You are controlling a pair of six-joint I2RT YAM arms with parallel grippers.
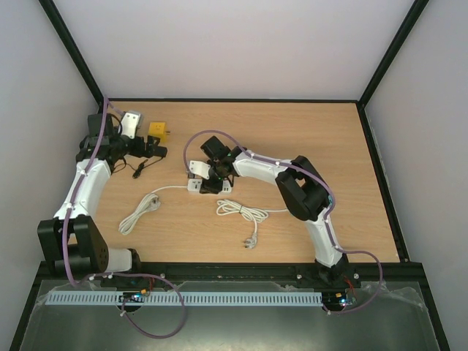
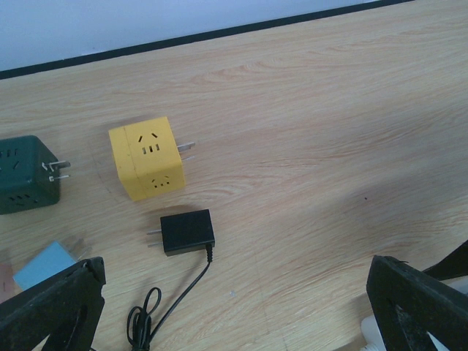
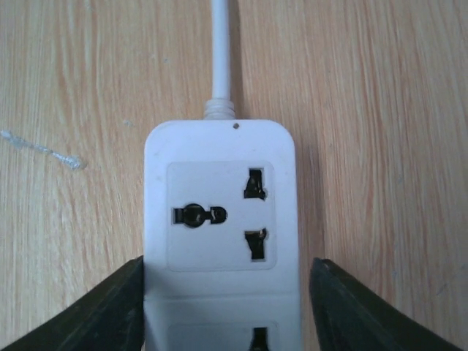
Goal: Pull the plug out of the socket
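We log: right gripper [image 3: 227, 311] part open, straddling white power strip [image 3: 219, 183] mid-table, one finger touching | left gripper [image 2: 238, 311] wide, empty, near black adapter plug [image 2: 188, 232] lying beside yellow cube socket [image 2: 146, 157].

Yellow cube [image 2: 150, 157], green cube [image 2: 25, 174], blue something [image 2: 44, 265].

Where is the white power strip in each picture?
Top external: the power strip lies mid-table, partly under the right gripper.
Left wrist: not clearly in it. A white bit at the bottom edge may be it, but I cannot tell.
Right wrist: the power strip fills the centre, between the two fingers.
Shared landmark: the white cable leaving one end of the strip, seen in the top and right wrist views.
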